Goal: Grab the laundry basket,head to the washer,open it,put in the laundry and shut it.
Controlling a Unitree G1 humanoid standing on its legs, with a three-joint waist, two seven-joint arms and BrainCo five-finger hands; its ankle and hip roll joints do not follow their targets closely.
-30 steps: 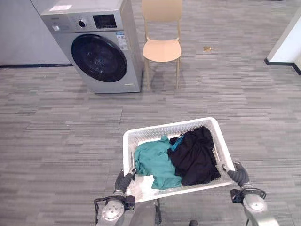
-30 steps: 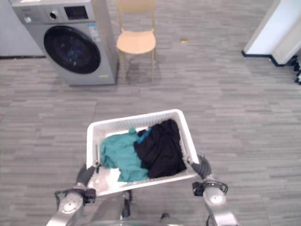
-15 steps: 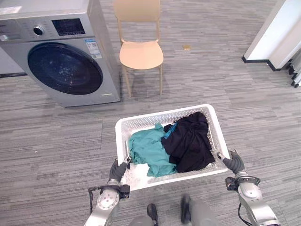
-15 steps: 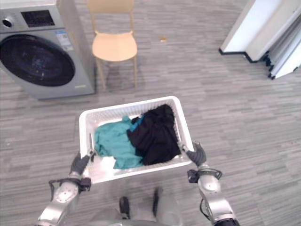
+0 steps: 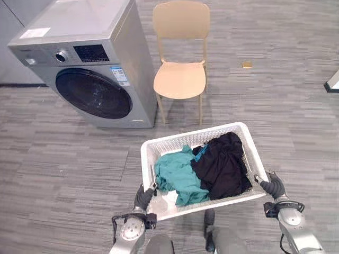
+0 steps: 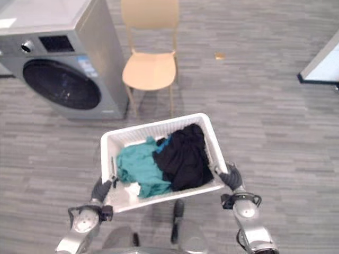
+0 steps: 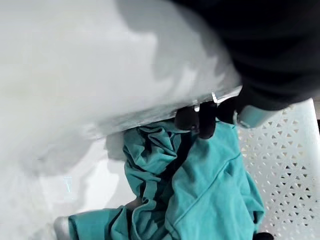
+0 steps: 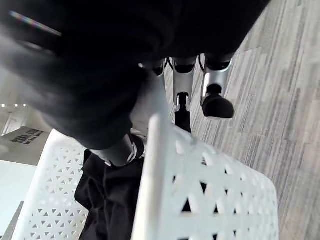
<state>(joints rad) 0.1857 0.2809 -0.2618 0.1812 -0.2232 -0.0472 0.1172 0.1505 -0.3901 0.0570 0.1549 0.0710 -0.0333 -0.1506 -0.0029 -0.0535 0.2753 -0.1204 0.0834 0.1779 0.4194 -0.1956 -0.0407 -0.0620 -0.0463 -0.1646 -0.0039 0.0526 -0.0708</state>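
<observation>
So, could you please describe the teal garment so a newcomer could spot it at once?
Find the white laundry basket held over the grey floor, in front of the washer. Inside, the teal garment lies crumpled on the washer's side, touching the black garment; it is the largest bright-coloured cloth there.

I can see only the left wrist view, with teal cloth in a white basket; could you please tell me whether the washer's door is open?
Observer: No, the washer stands ahead to the robot's left with its round door shut.
Operator: Thank you. Is the right hand on the basket?
Observer: Yes, the right hand is curled over the laundry basket at its right rim.
Operator: Is anything beside the washer?
Observer: A tan chair stands close on its right.
</observation>
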